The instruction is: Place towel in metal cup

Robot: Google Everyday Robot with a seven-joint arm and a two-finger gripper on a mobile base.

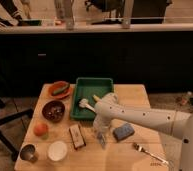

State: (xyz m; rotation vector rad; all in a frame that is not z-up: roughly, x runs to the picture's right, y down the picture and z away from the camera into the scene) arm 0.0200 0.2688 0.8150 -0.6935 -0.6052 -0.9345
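The metal cup point(29, 152) stands at the front left corner of the wooden table point(140, 97). My gripper point(100, 135) points down over the middle of the table, just in front of the green tray point(92, 86), at the end of the white arm point(140, 117) that reaches in from the right. A pale, cloth-like shape point(101, 131) hangs at the gripper; I cannot tell whether it is the towel. The gripper is well to the right of the cup.
A white bowl point(57, 150) sits beside the cup, with an orange point(40, 129) and a dark bowl point(53, 110) behind it. An orange plate point(59, 89), a brown box point(78, 136), a blue sponge point(123, 131), a fork point(149, 152) and a white brush point(85, 104) also lie here.
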